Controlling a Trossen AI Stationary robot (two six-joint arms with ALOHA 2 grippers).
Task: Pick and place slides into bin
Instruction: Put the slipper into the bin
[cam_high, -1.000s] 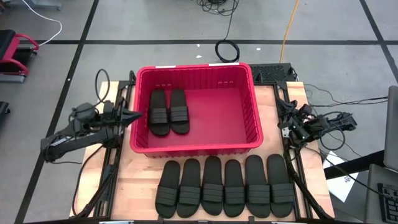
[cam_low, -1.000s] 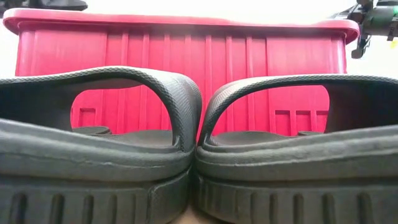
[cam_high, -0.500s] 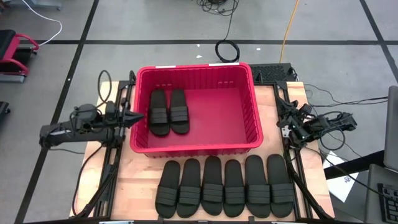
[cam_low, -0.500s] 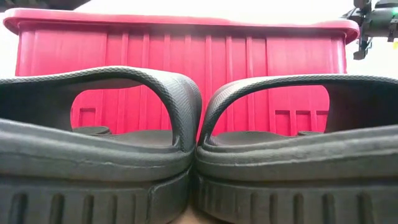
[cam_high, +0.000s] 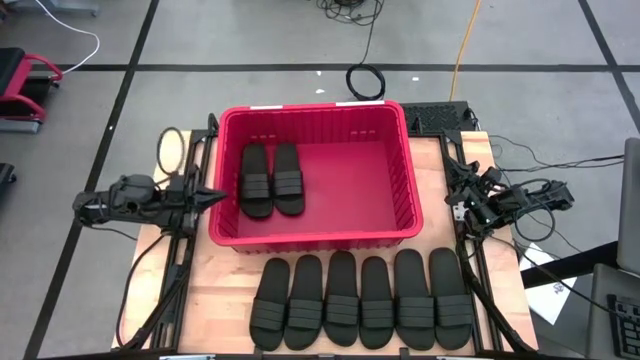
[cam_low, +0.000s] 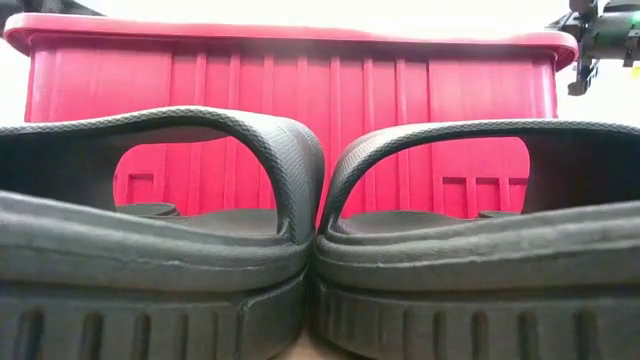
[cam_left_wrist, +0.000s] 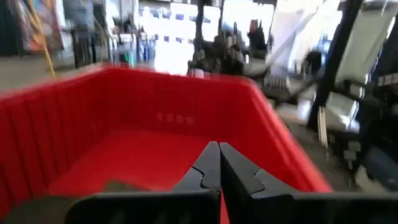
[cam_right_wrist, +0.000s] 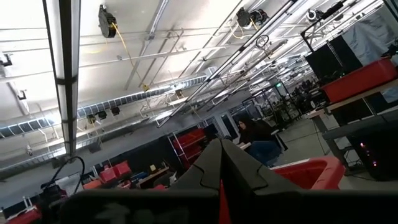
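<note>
Red bin (cam_high: 400, 180) center of the high view, two slides (cam_high: 271, 179) side by side in its left half. Six more slides (cam_high: 361, 300) in a row along the lower center. Left gripper (cam_high: 222, 194), fingers together, empty, just left of the bin's rim. Right gripper (cam_high: 458, 212) at right, fingers together, empty.

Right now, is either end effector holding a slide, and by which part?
Nothing is held. The left end effector is shut and empty beside the bin; the right end effector is shut and empty at the table's right edge.
</note>
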